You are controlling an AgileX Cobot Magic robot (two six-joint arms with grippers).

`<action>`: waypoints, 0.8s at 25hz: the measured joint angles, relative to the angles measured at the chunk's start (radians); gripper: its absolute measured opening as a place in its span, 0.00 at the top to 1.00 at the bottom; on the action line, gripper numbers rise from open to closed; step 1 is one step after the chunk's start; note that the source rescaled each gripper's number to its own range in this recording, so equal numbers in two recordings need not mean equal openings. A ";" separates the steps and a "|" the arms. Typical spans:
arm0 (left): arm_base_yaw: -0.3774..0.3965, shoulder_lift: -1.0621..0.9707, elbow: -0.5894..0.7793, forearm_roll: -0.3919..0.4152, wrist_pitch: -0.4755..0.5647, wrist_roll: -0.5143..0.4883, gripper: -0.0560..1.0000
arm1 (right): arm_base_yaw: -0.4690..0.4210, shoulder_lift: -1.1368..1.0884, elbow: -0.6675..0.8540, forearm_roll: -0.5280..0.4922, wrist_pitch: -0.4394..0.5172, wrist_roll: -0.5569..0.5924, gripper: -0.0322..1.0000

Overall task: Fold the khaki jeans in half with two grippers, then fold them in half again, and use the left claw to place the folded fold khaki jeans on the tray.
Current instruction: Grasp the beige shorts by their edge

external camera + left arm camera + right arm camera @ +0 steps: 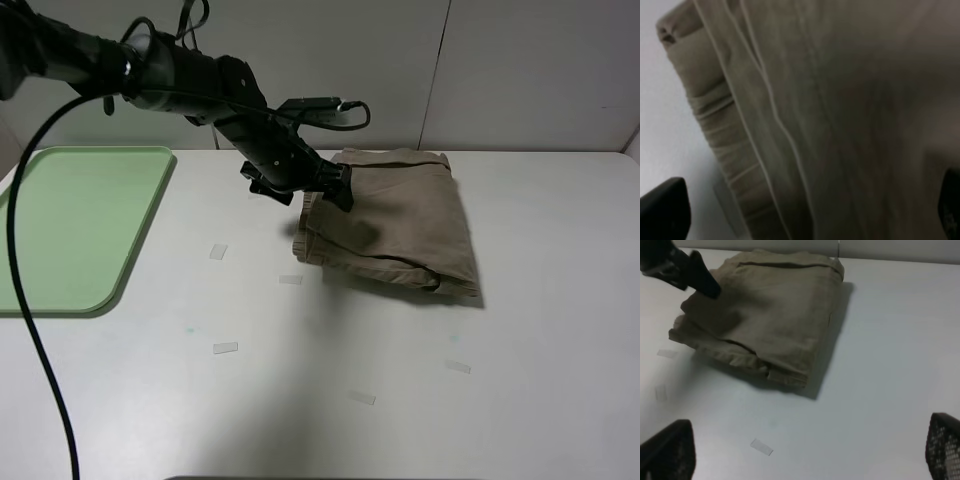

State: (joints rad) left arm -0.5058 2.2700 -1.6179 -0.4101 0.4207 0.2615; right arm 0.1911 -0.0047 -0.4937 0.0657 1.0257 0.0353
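The khaki jeans lie folded into a thick square on the white table, right of centre. My left gripper is at the bundle's left edge, just above the cloth. In the left wrist view the jeans fill most of the frame and the gripper is open, its fingertips wide apart over the layered hems. The right wrist view shows the jeans from a distance, with the left gripper at their edge. My right gripper is open, empty and away from the cloth. The pale-green tray is at the far left.
Several small strips of clear tape lie on the table, such as one left of the jeans and one nearer the front. A black cable hangs over the tray's side. A wall stands behind the table.
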 joint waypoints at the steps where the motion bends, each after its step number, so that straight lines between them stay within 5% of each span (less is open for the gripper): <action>1: -0.002 0.016 -0.001 -0.001 -0.016 -0.002 0.01 | 0.000 0.000 0.000 0.000 0.000 0.000 0.00; 16: -0.047 0.104 -0.015 -0.074 -0.224 0.001 0.03 | 0.000 -0.001 0.000 0.003 0.000 0.000 0.00; 20: -0.057 0.111 -0.015 -0.085 -0.235 0.005 0.20 | 0.000 -0.002 0.000 0.003 0.000 0.000 0.00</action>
State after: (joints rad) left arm -0.5628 2.3809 -1.6330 -0.4952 0.1855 0.2660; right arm 0.1911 -0.0066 -0.4937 0.0691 1.0257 0.0353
